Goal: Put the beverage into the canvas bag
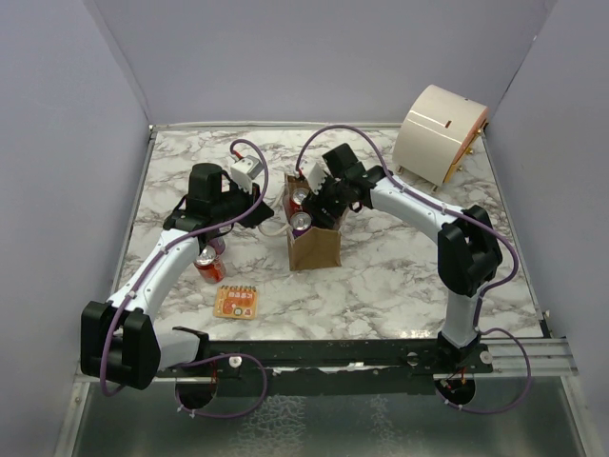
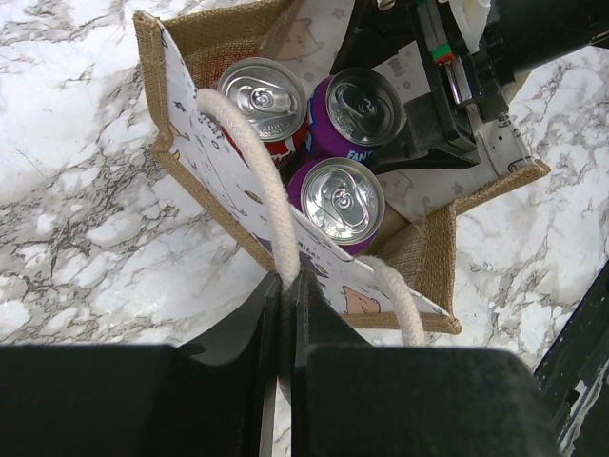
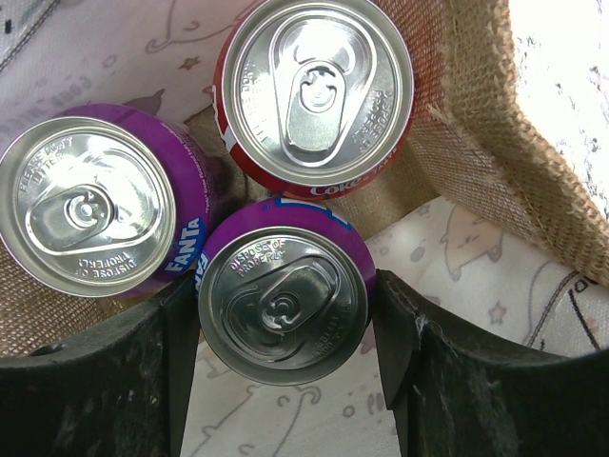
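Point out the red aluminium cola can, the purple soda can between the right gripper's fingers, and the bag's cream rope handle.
red cola can [image 3: 314, 86]: right wrist view, on its silver lid.
purple soda can [image 3: 284, 305]: right wrist view, on its silver lid.
cream rope handle [image 2: 265, 186]: left wrist view, mid-loop.

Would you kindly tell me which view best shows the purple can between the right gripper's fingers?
The right wrist view: the purple can sits large, lid up, in the right gripper. The left wrist view shows its lid smaller; the top external view hardly shows it.
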